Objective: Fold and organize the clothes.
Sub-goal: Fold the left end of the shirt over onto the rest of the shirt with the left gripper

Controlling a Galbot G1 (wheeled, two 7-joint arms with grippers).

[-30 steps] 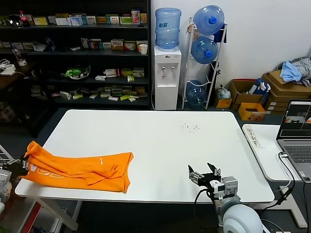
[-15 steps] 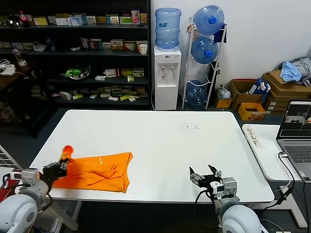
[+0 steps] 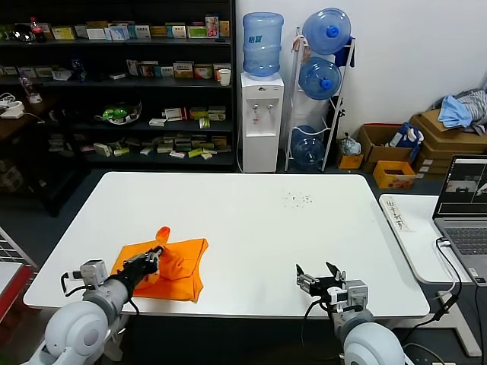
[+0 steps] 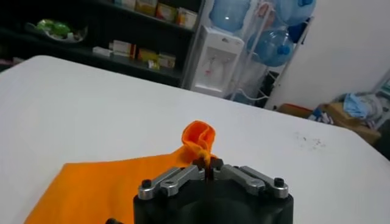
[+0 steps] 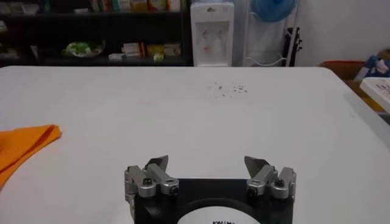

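Note:
The clothes are one bright orange T-shirt (image 3: 176, 268) lying folded near the front left of the white table (image 3: 251, 220). My left gripper (image 3: 154, 252) is shut on a bunched end of the shirt, holding that end up over the rest of the fabric. In the left wrist view the pinched orange fold (image 4: 198, 137) sticks up just beyond the closed gripper (image 4: 208, 165), with the shirt's flat part (image 4: 103, 185) below. My right gripper (image 3: 319, 277) hovers open at the table's front right edge, holding nothing. In the right wrist view the right gripper (image 5: 208, 162) is open, and a corner of the shirt (image 5: 24, 143) shows far off.
A second white table (image 3: 426, 243) with a laptop (image 3: 463, 209) stands to the right. Behind the table are a water dispenser (image 3: 262, 114), a rack of water bottles (image 3: 323, 76) and dark shelves (image 3: 114, 84). Small dark specks (image 3: 297, 200) lie on the far tabletop.
My left gripper has carried the shirt's left end to the right, over the rest of the shirt, so the shirt now covers a shorter stretch. The right arm has barely moved.

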